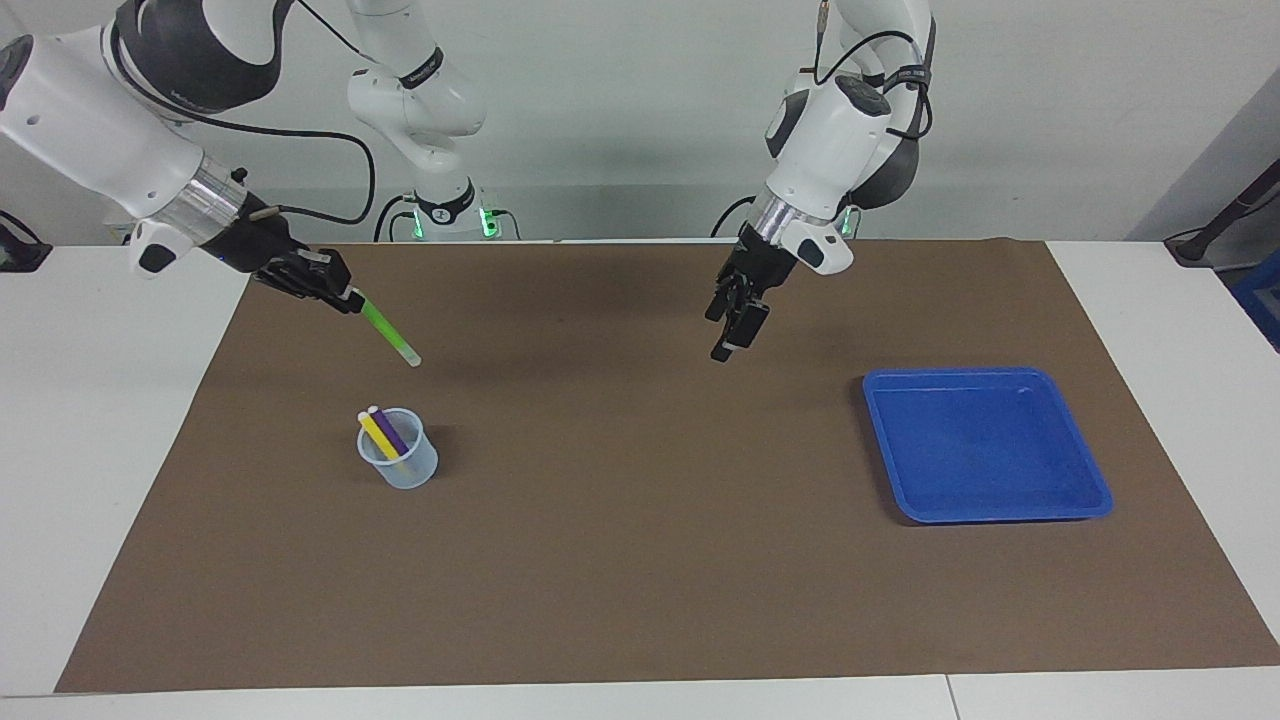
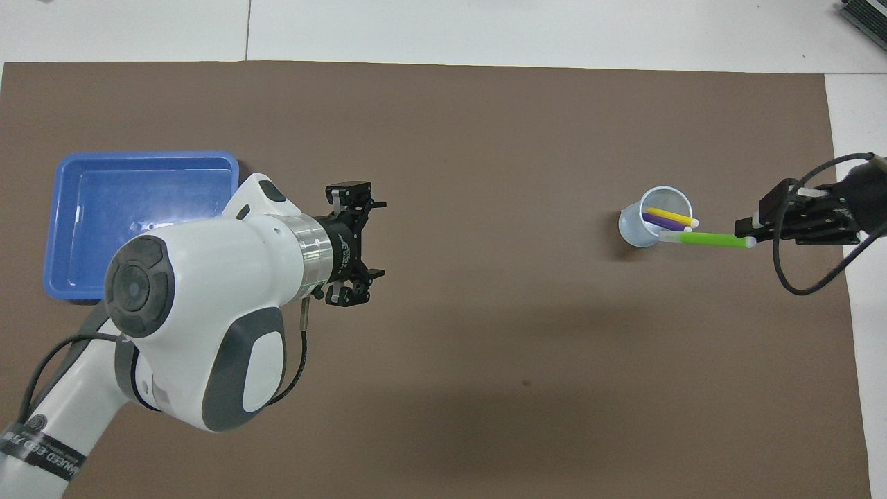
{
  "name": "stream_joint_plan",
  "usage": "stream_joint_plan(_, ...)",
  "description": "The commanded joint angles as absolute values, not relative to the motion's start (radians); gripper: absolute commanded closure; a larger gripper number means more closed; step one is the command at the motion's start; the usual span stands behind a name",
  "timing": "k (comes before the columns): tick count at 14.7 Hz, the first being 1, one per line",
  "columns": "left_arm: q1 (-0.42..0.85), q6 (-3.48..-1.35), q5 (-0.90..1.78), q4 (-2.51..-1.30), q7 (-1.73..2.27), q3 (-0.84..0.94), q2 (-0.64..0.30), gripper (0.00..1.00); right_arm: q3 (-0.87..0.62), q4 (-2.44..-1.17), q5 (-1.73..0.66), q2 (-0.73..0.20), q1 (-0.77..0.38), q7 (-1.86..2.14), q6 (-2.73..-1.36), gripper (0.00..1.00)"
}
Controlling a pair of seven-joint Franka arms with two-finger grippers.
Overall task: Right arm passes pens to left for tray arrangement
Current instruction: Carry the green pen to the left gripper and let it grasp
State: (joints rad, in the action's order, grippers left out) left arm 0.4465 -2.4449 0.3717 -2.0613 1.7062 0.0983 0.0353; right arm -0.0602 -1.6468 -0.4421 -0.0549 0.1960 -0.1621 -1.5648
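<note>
R gripper (image 1: 345,297) is clamped on the green pen (image 1: 390,333), lifted clear of the translucent cup (image 1: 400,463), and L gripper (image 1: 733,330) waits w/ fingers spread over the brown mat (image 1: 640,560) mid-table. Farther from the robots, yellow pen (image 1: 377,434) and purple pen (image 1: 389,431) stand in that cup at the R arm's end. Blue tray (image 1: 1090,480) at the L arm's end holds nothing, so by my read: first pick done, no handover yet, all 3 placements left.

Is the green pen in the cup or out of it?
Out: the right gripper holds the green pen in the air, clear above the cup.
</note>
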Motion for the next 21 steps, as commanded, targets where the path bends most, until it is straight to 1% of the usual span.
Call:
stream_joint_plan(1, 0.501, -2.468, 0.387, -2.042, 1.730, 0.087, 0.015, 0.00, -0.074, -1.647, -0.494, -0.067, 0.126, -0.296, -1.612, 0.85)
stream_joint_plan(3, 0.503, -2.468, 0.387, -2.039, 1.779, 0.089, 0.015, 0.00, -0.074, -1.654, -0.500, -0.067, 0.053, -0.417, -1.667, 0.85)
stream_joint_plan(5, 0.515, -2.470, 0.388, -2.025, 1.831, 0.091, 0.012, 0.00, -0.075, -1.678, -0.563, -0.066, -0.007, -0.518, -1.732, 0.85)
stream_joint_plan(7, 0.540, -2.476, 0.388, -2.000, 1.906, 0.091, -0.002, 0.00, -0.074, -1.689, -0.603, -0.067, -0.063, -0.605, -1.759, 0.85)
stream_joint_plan(9, 0.575, -2.538, 0.388, -1.999, 1.957, 0.091, -0.011, 0.00, -0.075, -1.690, -0.606, -0.066, -0.098, -0.681, -1.766, 0.85)
stream_joint_plan(12, 0.603, -2.577, 0.388, -1.982, 2.054, 0.091, -0.015, 0.00, -0.078, -1.704, -0.650, -0.069, -0.130, -0.745, -1.830, 0.86)
stream_joint_plan(14, 0.652, -2.614, 0.388, -1.980, 2.092, 0.091, -0.028, 0.00, -0.078, -1.706, -0.653, -0.081, -0.164, -0.782, -1.885, 0.86)
stream_joint_plan(17, 0.681, -2.658, 0.388, -1.990, 2.118, 0.091, -0.029, 0.00, -0.078, -1.706, -0.653, -0.083, -0.202, -0.831, -1.920, 0.86)
stream_joint_plan(19, 0.686, -2.721, 0.387, -1.976, 2.125, 0.091, -0.070, 0.00, -0.078, -1.707, -0.653, -0.090, -0.212, -0.836, -1.947, 0.86)
stream_joint_plan(21, 0.687, -2.747, 0.388, -1.977, 2.120, 0.089, -0.084, 0.00, -0.078, -1.706, -0.653, -0.106, -0.215, -0.836, -1.974, 0.86)
